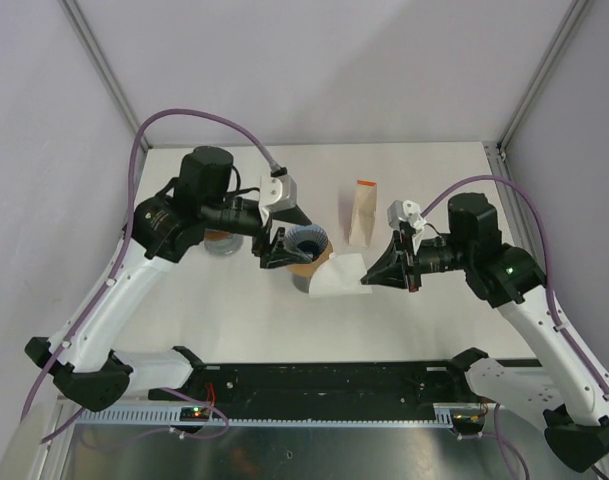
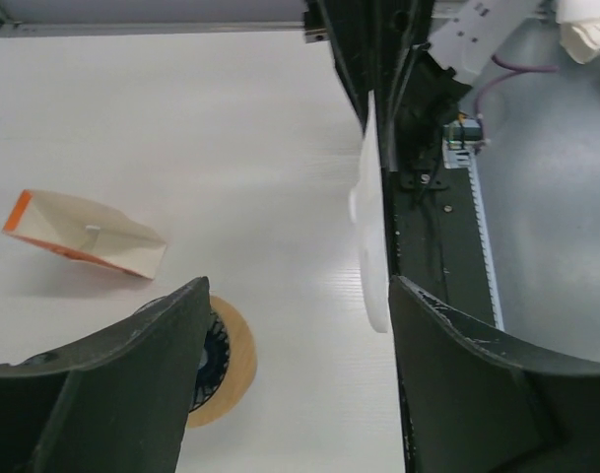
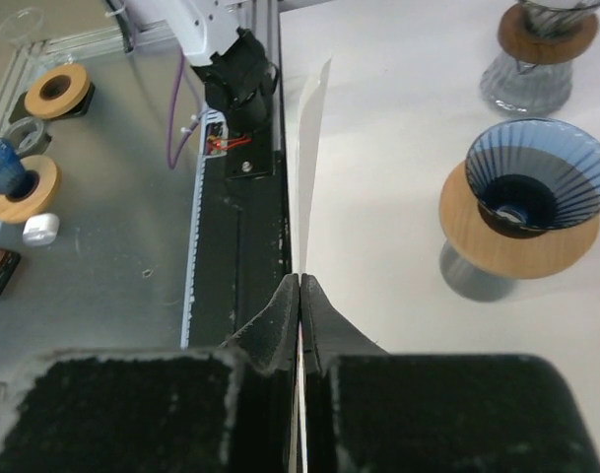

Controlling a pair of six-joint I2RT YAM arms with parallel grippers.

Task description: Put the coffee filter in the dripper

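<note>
Filter pinched and airborne: the right gripper [image 3: 300, 288] has its two fingers pressed flat together on the lower corner of the white coffee filter [image 3: 309, 168], and the sheet stands up from the pads, edge-on to the wrist camera. A corner grip makes sense, since it leaves most of the paper free to go down into the cone.

From above, the coffee filter [image 1: 336, 274] hangs just beside the dripper [image 1: 309, 245], above the rim on its near right side and not yet over the mouth. The dripper is the blue ribbed cone on a wooden collar, open end up, nothing in it as far as the right wrist view shows.

Over on the other side, the left gripper [image 1: 277, 248] is in the air well above the dripper. Its wrist camera shows the fingers [image 2: 112, 384] spread wide with the filter's edge showing between them, the wooden collar peeking out behind one finger. My read: it is moving in to take the folded paper, though it doesn't grip it at this point.

The filter looks folded flat, so dropping it in as it is would likely leave it lying across the cone instead of lining it. It needs moving over the mouth and spreading.

Behind, the orange-topped filter packet [image 1: 362, 213] lies on the table [image 1: 434, 180], well out of the way, and a second dripper [image 3: 538, 44] stands further off.
</note>
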